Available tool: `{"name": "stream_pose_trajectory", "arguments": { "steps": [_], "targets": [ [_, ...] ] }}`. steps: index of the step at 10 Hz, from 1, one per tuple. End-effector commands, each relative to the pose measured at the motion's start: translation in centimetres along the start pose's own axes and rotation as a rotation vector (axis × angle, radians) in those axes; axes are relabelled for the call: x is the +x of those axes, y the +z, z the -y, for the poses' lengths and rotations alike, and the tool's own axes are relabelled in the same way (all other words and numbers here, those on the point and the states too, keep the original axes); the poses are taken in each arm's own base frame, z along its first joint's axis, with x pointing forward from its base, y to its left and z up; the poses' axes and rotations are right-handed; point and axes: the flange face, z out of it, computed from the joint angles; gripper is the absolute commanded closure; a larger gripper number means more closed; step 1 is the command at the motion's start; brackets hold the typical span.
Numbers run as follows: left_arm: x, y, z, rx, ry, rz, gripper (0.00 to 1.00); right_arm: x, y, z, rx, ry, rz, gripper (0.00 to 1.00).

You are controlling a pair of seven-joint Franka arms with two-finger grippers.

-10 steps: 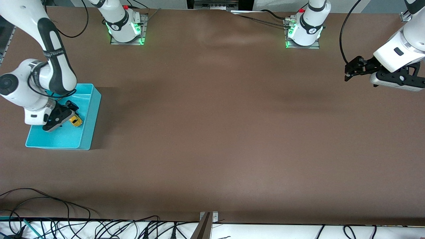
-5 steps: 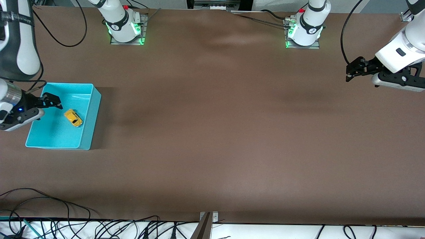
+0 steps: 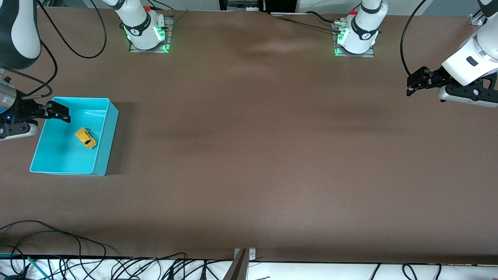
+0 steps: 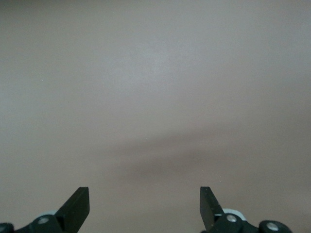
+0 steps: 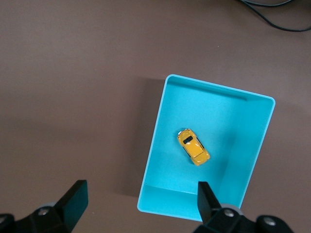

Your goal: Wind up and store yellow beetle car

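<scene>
The yellow beetle car point(image 3: 86, 138) lies on the floor of a turquoise bin point(image 3: 104, 134) at the right arm's end of the table. It also shows in the right wrist view point(image 5: 193, 146), inside the bin point(image 5: 154, 143). My right gripper point(image 3: 58, 111) is open and empty, raised over the bin's edge that is farthest from the front camera. In the right wrist view the right gripper point(image 5: 141, 201) has its fingers spread wide. My left gripper point(image 3: 413, 83) is open and empty, up over bare table at the left arm's end; it shows in the left wrist view point(image 4: 145, 206).
The brown table point(image 3: 249, 155) stretches between the two arms. Cables point(image 3: 58, 249) lie along the table's edge nearest the front camera. The arm bases point(image 3: 146, 29) stand along the edge farthest from that camera.
My right gripper let go of the car and rose out of the bin, drawing back toward the table's end. The car stays in the bin. The left arm barely moved.
</scene>
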Motion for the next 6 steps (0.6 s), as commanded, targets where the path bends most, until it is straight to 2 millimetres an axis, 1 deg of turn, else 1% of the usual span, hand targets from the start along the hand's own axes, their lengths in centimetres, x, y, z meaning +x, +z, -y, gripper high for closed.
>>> {"name": "stream_pose_trajectory", "arguments": {
  "steps": [1, 2, 6],
  "targets": [
    [0.34, -0.66, 0.01, -0.014, -0.009, 0.002, 0.00, -0.56, -0.32, 0.08, -0.010, 0.040, 0.010, 0.00],
    [0.34, -0.66, 0.01, -0.014, -0.010, 0.002, 0.00, -0.62, 0.02, 0.03, -0.009, 0.061, 0.019, 0.00],
    [0.37, -0.66, -0.25, -0.015, -0.006, 0.002, 0.00, -1.12, -0.78, -0.16, -0.008, 0.066, 0.027, 0.00]
  ]
}}
